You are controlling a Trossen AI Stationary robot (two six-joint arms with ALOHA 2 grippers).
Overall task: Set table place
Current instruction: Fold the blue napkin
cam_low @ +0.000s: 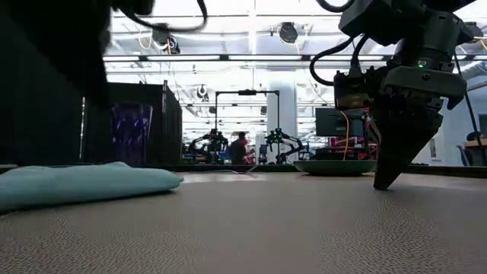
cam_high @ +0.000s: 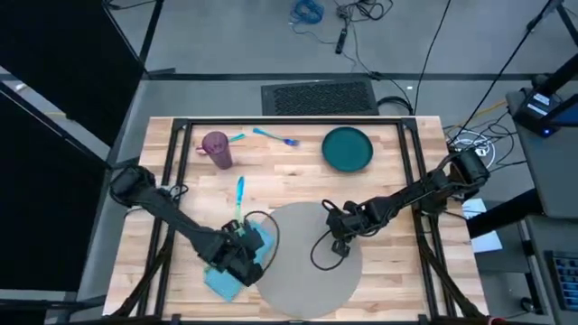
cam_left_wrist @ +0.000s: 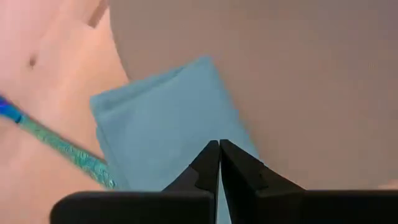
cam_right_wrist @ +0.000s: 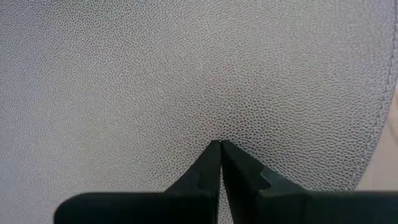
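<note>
Grey placemat (cam_high: 302, 262) lies at lower centre of the high view on the wooden table (cam_high: 397, 298). My right gripper (cam_right_wrist: 220, 144), fingers together, rests tip-down on it. My left gripper (cam_left_wrist: 219, 144), fingers together, hovers over the teal napkin (cam_left_wrist: 165, 121) at the mat's left edge.

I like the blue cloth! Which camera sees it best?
The left wrist view: the blue napkin fills the middle, with its folded corner clear. The high view shows it small, half under the left gripper. The low view shows only its flat edge. The right wrist view misses it.
</note>
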